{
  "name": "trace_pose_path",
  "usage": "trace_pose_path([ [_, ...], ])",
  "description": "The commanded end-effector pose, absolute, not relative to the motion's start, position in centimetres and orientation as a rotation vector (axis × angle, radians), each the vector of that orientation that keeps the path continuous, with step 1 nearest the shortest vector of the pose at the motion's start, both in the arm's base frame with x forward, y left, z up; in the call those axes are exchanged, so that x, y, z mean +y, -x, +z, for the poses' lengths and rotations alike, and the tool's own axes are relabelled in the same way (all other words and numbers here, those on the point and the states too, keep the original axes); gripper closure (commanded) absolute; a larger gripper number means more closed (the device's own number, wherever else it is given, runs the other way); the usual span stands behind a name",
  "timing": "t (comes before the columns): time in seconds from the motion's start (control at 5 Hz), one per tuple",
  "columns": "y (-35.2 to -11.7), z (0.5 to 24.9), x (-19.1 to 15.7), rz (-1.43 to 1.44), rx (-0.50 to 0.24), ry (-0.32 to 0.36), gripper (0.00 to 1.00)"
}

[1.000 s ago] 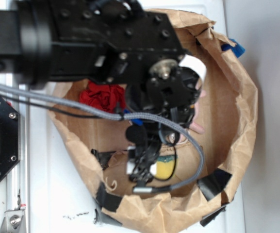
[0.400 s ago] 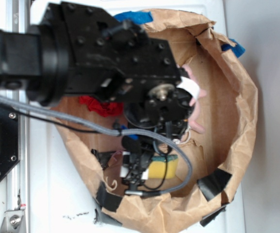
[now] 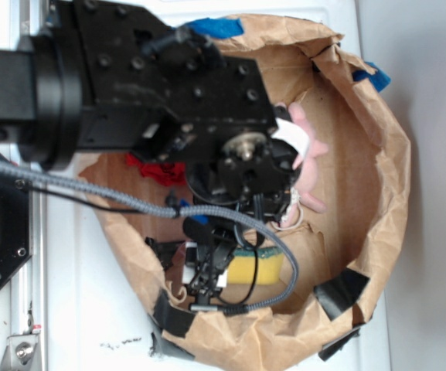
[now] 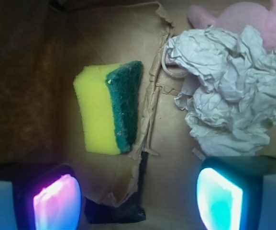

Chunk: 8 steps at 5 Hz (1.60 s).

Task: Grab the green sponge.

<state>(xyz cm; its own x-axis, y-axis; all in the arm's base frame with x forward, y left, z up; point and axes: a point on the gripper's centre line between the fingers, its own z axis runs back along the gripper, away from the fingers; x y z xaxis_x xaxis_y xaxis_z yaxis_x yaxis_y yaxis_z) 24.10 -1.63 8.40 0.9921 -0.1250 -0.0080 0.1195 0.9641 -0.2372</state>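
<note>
The green sponge (image 4: pixel 108 106) is a yellow foam block with a dark green layer along its right side, lying flat on the brown paper floor. In the exterior view the green sponge (image 3: pixel 257 268) shows partly under the arm, low in the paper bag. My gripper (image 4: pixel 138 199) is open, its two glowing pads at the bottom corners of the wrist view, with bare paper and a strip of black tape between them. The sponge lies just beyond the left pad, untouched. In the exterior view the gripper (image 3: pixel 207 267) hangs inside the bag, left of the sponge.
A crumpled white paper wad (image 4: pixel 226 91) lies right of the sponge, with a pink soft toy (image 4: pixel 257 17) behind it. A red cloth (image 3: pixel 157 170) peeks out under the arm. The brown paper bag wall (image 3: pixel 377 178) rings everything, patched with black tape (image 3: pixel 338 292).
The arm has shifted left and down inside the bag. More of the sponge shows beside the gripper, and more of the pink toy has come into sight.
</note>
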Motion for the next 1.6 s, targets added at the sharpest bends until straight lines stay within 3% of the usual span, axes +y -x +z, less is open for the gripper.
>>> trace_pose_path([
  [0.0, -25.0, 8.6, -4.0, -0.193, 0.041, 0.260, 0.00],
  [0.6, -26.2, 6.5, -5.0, -0.277, -0.102, 0.173, 0.00],
  [1.2, -27.5, 5.3, -5.3, -0.261, -0.110, 0.193, 0.00],
  [1.4, -28.2, 5.1, -5.6, -0.257, -0.146, 0.191, 0.00],
])
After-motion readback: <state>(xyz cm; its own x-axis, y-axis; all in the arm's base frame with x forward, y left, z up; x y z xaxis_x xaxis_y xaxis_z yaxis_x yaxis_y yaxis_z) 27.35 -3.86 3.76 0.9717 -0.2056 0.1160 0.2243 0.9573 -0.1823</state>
